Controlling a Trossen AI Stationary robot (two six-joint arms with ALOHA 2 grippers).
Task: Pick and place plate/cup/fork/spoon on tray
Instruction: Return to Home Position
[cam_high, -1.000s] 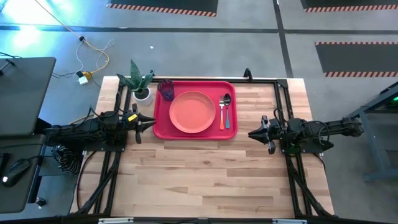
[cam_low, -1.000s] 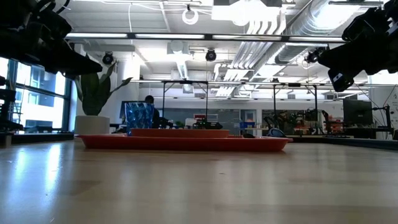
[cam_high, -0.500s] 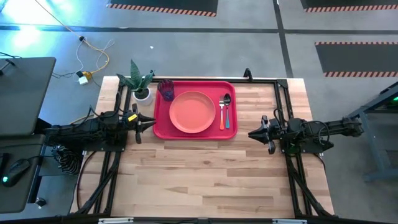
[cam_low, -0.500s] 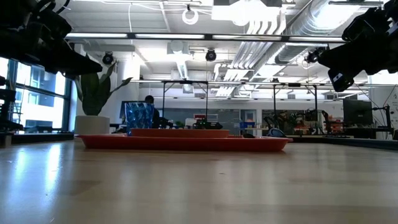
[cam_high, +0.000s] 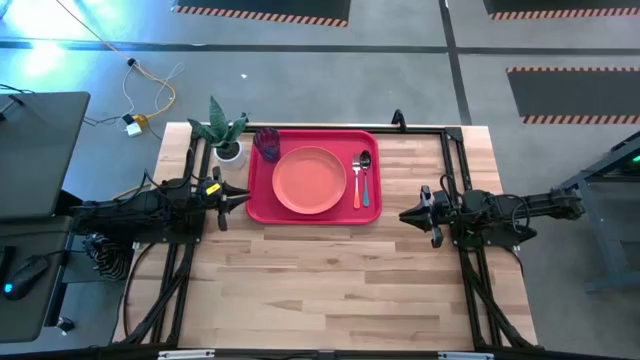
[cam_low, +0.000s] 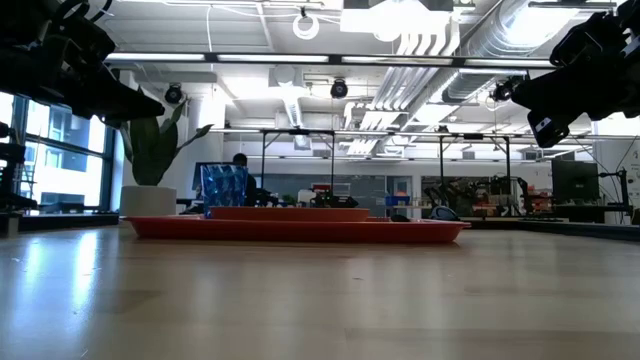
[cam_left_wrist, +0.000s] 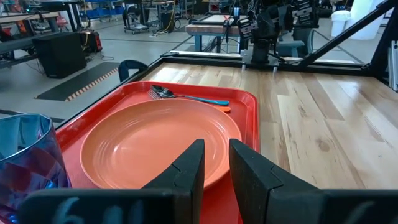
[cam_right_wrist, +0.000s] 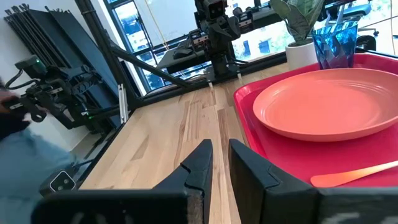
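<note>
The red tray lies at the table's far middle. On it rest the salmon plate in the middle, the blue-purple cup upright at its far left corner, and the orange-handled fork and teal-handled spoon side by side at its right. My left gripper hangs shut and empty just left of the tray, pointing at it; the left wrist view shows it above the tray's edge. My right gripper hangs shut and empty to the right of the tray, also seen in the right wrist view.
A white pot with a green plant stands just left of the tray's far left corner, near my left arm. Black frame rails run along the table's sides. Bare wood stretches from the tray to the near edge.
</note>
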